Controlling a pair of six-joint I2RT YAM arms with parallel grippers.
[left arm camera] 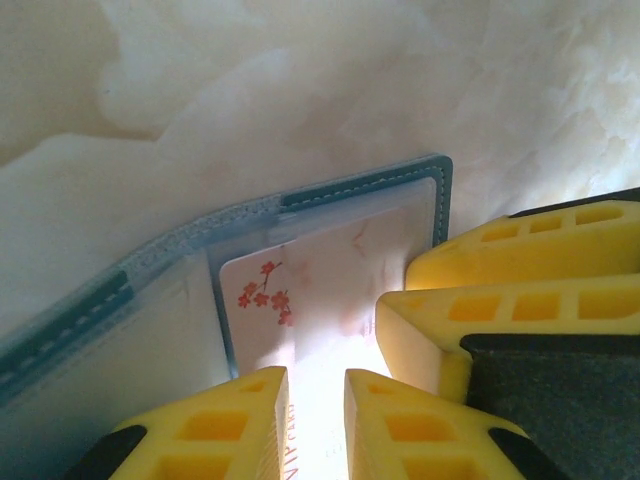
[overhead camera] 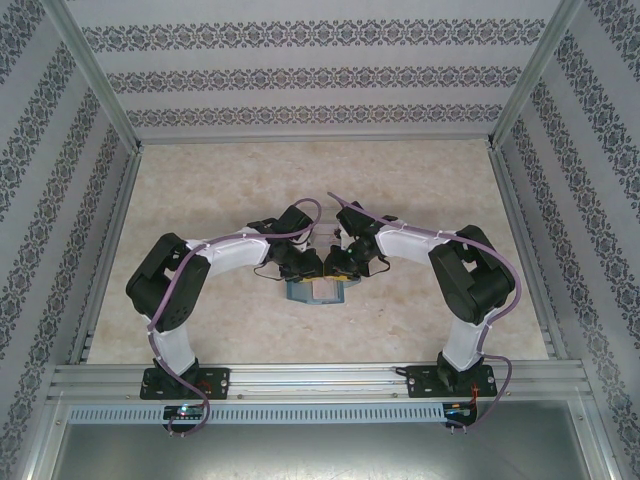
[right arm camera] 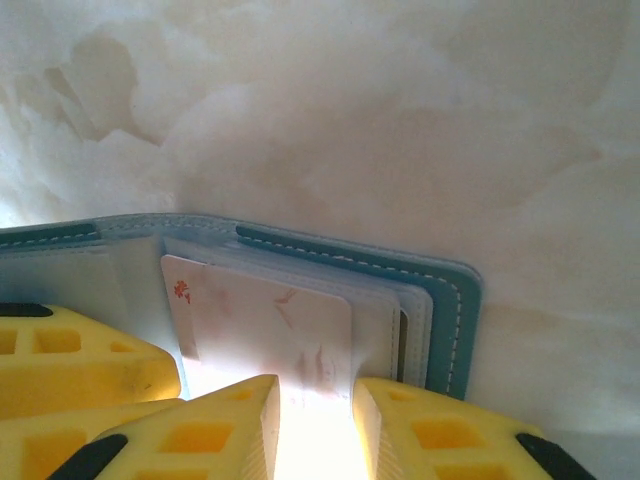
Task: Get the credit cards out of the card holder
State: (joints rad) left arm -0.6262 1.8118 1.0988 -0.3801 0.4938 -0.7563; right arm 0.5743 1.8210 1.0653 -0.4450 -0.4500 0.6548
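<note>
Card holder [overhead camera: 297, 293] lies opened flat on the marbled table [overhead camera: 200, 200], near its middle and under both wrists. Its long axis runs left to right in the overhead view. One pale credit card [right arm camera: 260, 320] with small red blossoms lies on the inner pockets of one half, slightly skewed to the holder's stitched edge. Its near end is washed out by glare.

The left gripper [left arm camera: 317, 425] has its jaws a little apart, with the card showing in the gap. The right gripper [right arm camera: 318, 430] is likewise narrowly parted over that card, and its yellow fingers [left arm camera: 500, 300] sit just beside the left one's. Whether any fingertip presses the card cannot be told, nor whether the layered pockets hold more cards. Count: one holder, one visible card, two grippers.
</note>
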